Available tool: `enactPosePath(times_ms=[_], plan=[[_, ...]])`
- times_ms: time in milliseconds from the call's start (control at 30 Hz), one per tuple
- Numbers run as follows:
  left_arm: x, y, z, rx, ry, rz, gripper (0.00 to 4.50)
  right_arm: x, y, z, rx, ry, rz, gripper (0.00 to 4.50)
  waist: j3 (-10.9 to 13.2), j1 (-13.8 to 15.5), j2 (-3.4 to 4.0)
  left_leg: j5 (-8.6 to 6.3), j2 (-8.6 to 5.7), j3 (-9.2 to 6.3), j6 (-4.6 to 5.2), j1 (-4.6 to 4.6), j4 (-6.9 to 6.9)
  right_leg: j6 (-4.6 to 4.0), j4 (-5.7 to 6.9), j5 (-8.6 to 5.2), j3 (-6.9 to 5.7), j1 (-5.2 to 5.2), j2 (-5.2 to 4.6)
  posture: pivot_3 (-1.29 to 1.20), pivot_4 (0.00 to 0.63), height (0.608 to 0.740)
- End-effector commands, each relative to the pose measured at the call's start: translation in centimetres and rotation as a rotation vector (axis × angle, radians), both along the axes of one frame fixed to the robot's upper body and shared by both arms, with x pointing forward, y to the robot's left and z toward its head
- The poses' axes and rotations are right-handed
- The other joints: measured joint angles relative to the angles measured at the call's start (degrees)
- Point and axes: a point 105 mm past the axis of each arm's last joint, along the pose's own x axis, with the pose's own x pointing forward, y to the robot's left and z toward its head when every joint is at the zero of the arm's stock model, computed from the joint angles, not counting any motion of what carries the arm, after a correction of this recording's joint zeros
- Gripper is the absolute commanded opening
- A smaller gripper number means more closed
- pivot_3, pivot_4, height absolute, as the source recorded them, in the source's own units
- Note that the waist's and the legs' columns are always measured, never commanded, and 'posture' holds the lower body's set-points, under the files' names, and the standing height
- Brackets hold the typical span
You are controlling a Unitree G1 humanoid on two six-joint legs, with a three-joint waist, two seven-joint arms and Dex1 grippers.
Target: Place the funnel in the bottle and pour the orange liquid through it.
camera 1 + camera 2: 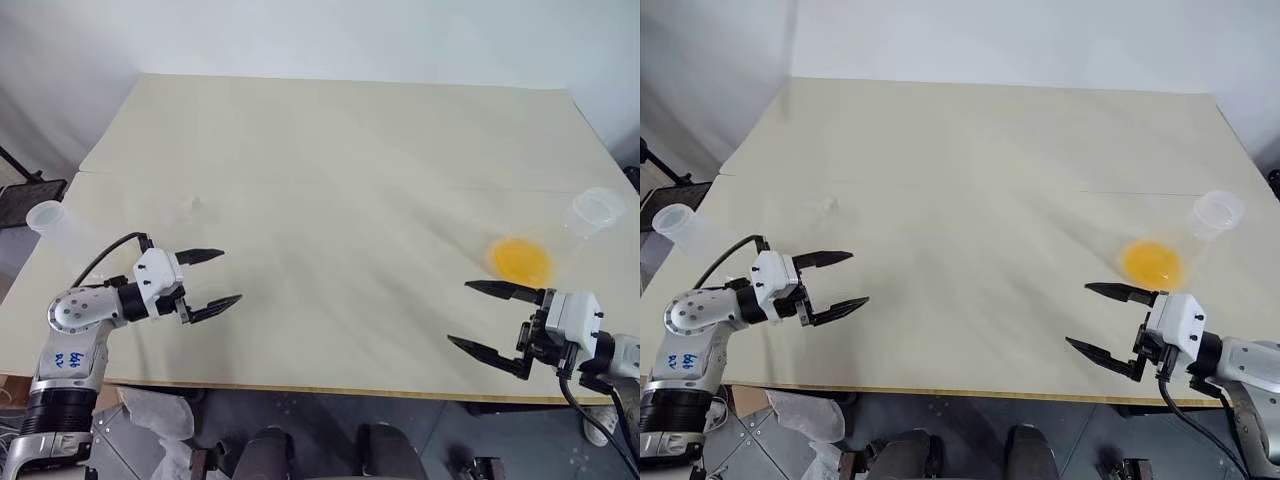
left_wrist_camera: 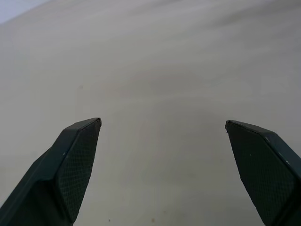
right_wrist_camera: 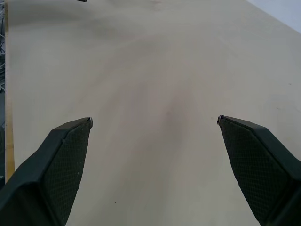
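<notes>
- The funnel, barely visible, sits on the worktop just beyond the left hand, which is released and empty.
- The bottle stands at the left edge.
- The flask of orange liquid is just beyond the right hand, likewise released.

The only writing sits on the left arm's silver forearm casing, where blue handwritten marks stand in two short lines. In the right eye view the same marks appear on that casing, again in blue. They look like digits or letters, but they are too small and slanted to read with certainty.
</notes>
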Motion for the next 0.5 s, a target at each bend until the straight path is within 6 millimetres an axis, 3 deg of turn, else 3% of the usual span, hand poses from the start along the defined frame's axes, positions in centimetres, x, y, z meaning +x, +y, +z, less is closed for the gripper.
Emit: enactPosePath(times_ms=[33,167,267,367,500], plan=[[-0.2,-0.2,1.4,-0.006,-0.078,0.000,4.50,0.2,0.0,0.2,0.003,-0.025,0.002,4.47,0.00,-0.02,0.00,0.00,0.00,0.00,0.00,0.00,0.00,0.00,0.00,0.00,0.00,0.01,0.00,0.00,0.150,0.740],[0.3,1.4,2.6,-0.120,-0.124,0.156,4.50,0.9,1.8,0.5,0.049,-0.042,0.051,4.47,0.00,-0.30,0.00,0.00,0.03,-0.03,0.00,0.02,0.00,0.00,0.01,0.00,-0.01,0.01,0.00,0.00,0.150,0.740],[0.1,5.4,1.7,-0.243,-0.141,0.422,4.50,1.5,4.8,2.0,0.132,-0.074,0.121,4.47,0.00,-0.72,0.00,0.00,0.09,-0.13,-0.01,0.07,-0.01,0.00,0.02,0.00,-0.02,0.01,0.03,0.00,0.150,0.740],[-1.4,9.0,-0.2,-0.333,-0.131,0.648,4.50,1.6,7.4,2.9,0.178,-0.093,0.188,4.47,0.00,-1.43,0.00,0.00,0.09,-0.34,-0.01,0.10,-0.05,0.00,0.03,0.00,-0.02,0.00,-0.02,0.00,0.150,0.740],[-5.1,13.1,-2.2,-0.537,-0.159,0.971,4.50,1.7,10.7,3.8,0.224,-0.115,0.267,4.47,-0.02,-1.43,-0.05,0.00,0.06,-0.54,-0.01,0.05,-0.01,0.00,0.06,0.00,-0.17,0.02,-0.17,0.00,0.150,0.740]])
